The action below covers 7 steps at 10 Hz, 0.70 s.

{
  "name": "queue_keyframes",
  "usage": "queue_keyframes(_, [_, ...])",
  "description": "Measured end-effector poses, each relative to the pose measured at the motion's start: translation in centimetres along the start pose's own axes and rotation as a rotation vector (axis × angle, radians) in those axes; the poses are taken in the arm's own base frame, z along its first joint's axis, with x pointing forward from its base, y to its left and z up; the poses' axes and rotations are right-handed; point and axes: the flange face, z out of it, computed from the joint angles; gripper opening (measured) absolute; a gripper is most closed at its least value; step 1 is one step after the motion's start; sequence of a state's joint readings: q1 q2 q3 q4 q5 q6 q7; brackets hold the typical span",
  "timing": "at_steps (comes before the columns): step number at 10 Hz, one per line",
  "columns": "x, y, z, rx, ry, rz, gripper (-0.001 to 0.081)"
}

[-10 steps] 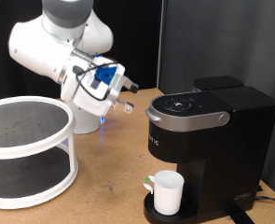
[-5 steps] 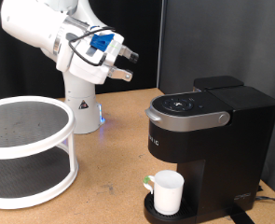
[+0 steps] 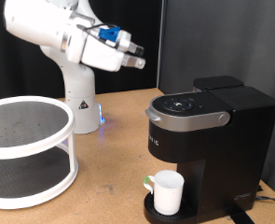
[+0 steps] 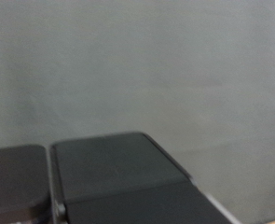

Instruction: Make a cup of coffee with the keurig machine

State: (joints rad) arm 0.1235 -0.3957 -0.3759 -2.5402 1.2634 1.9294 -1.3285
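White cup [image 3: 168,191] under one keurig machine [image 3: 207,140], gripper [image 3: 137,56] high, well apart.

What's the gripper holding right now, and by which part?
Nothing. The gripper is up in the air, apart from the coffee maker, with nothing between its fingers. The cup sits on the machine's drip base.

Wrist view: mostly a plain grey backdrop [image 4: 146,65], blurred, w/ no detail on it. In front of it sit two dark flat-topped shapes, prob. the top of the keurig machine [image 4: 114,173]: one broad black slab w/ a rounded corner, plus a second dark panel [image 4: 18,182] just beside it, w/ a thin seam between them. No jaws in shot.
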Motion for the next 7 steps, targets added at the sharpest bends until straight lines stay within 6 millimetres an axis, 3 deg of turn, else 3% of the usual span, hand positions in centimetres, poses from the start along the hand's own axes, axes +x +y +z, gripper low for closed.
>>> queue_keyframes(5, [4.9, -4.6, 3.7, -0.007, -0.355, -0.163, 0.0803])
queue_keyframes(7, [6.6, -4.9, 5.3, -0.017, -0.412, -0.103, 0.0803])
